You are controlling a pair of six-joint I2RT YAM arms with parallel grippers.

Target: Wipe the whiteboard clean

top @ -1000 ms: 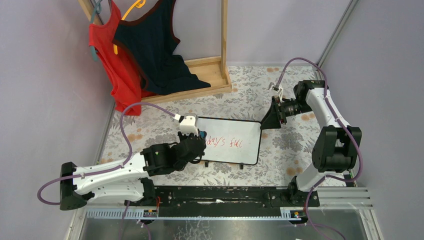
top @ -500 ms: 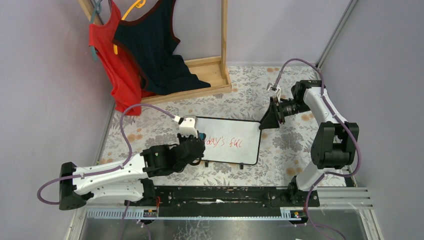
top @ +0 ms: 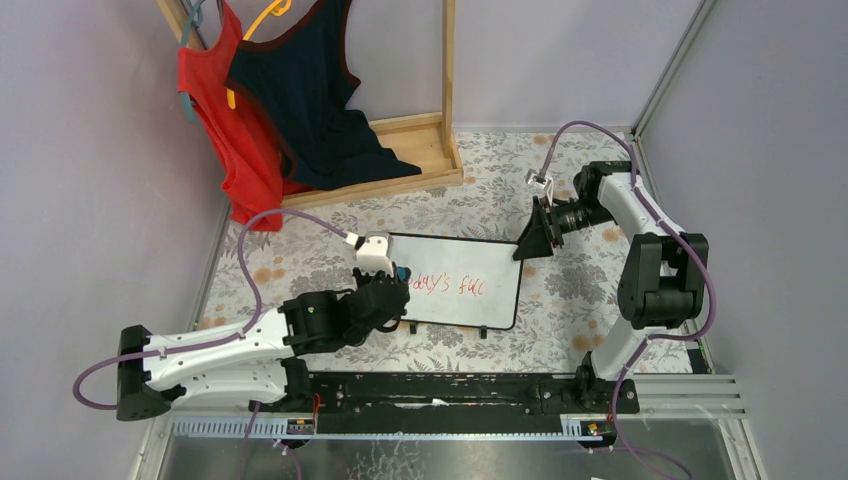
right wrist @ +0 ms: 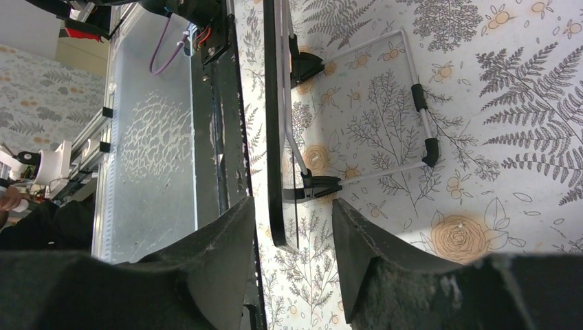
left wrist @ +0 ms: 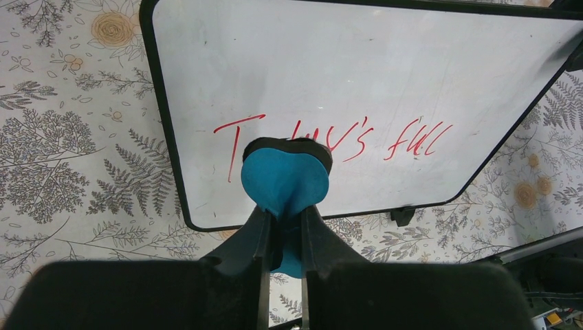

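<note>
The whiteboard point(top: 470, 272) stands propped up on the floral cloth with red handwriting point(left wrist: 412, 141) across it. My left gripper point(top: 398, 278) is shut on a blue-black eraser point(left wrist: 284, 180), which is held clear of the board over the left part of the writing, just after the "T". In the left wrist view the fingers point(left wrist: 256, 230) pinch the eraser's blue top. My right gripper point(top: 528, 243) is open at the board's far right corner. In the right wrist view the board's black edge point(right wrist: 274, 137) stands between the two open jaws, touching neither.
A wooden clothes rack point(top: 420, 150) with a red top point(top: 215, 110) and a dark top point(top: 310, 100) stands at the back left. The board's wire stand point(right wrist: 416, 96) lies on the cloth behind it. A black rail point(top: 450, 392) runs along the near edge.
My right gripper has shifted a little left and down along the board's right corner. The left gripper with the eraser has barely moved; the writing is unchanged.
</note>
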